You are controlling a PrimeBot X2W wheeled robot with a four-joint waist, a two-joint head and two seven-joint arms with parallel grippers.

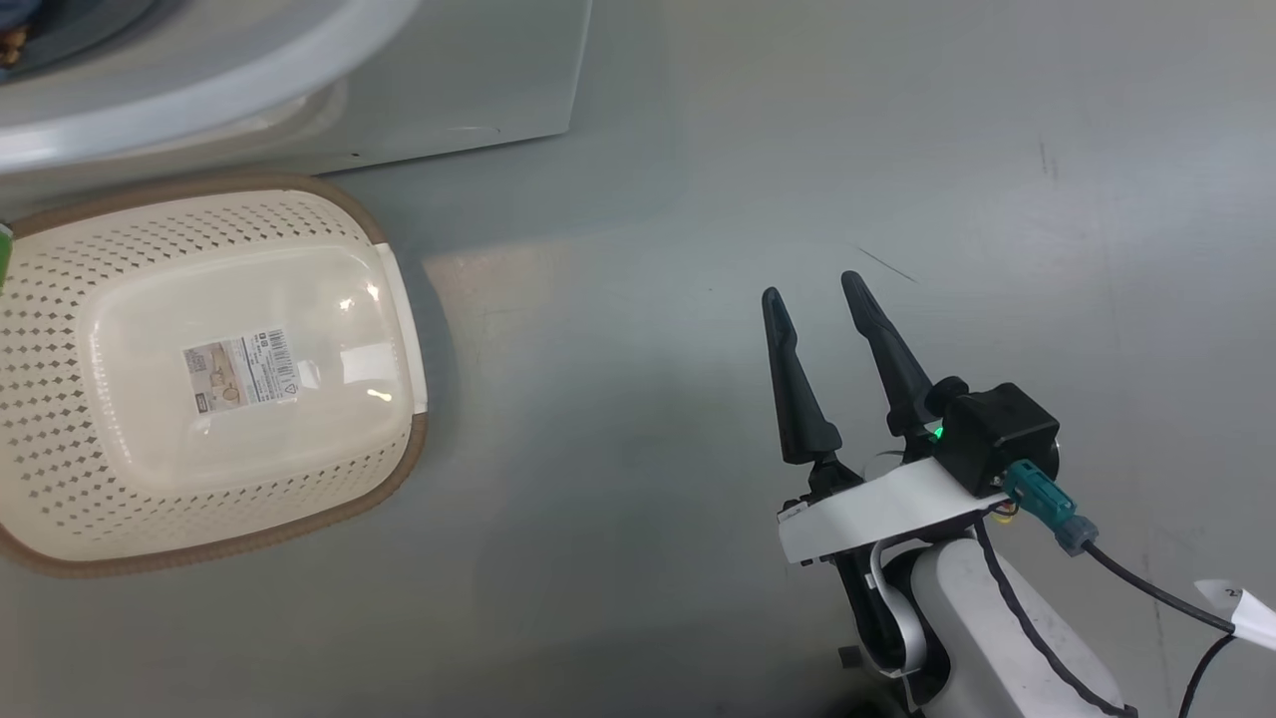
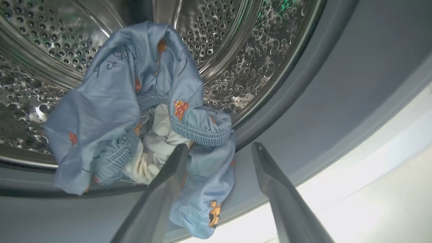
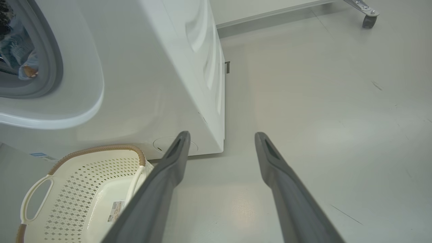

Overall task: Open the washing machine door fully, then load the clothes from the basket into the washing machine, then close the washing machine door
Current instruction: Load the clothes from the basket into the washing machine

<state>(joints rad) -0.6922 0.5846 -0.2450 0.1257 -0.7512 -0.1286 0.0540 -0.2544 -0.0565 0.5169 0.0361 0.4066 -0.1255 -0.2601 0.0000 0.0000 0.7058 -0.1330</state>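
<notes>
Light blue clothes (image 2: 111,101) with orange figures and some white cloth lie bunched at the mouth of the washing machine's steel drum (image 2: 243,47), one end hanging over the grey gasket (image 2: 303,121). My left gripper (image 2: 219,145) stands open right at this heap, its left finger in front of the cloth. The cream basket (image 1: 60,299) sits empty on the floor before the washing machine (image 1: 469,80), also seen as basket (image 3: 84,175) and washing machine (image 3: 141,67). Off to the basket's right, my right gripper (image 1: 811,286) hovers open over bare floor; right gripper (image 3: 221,135). The washing machine door is out of view.
Grey floor (image 1: 997,199) stretches to the right of the machine. A caster wheel on a metal leg (image 3: 368,18) stands at the far end. A small blue sticker (image 3: 40,156) marks the machine's lower front. Part of the clothes (image 3: 17,50) shows through the opening.
</notes>
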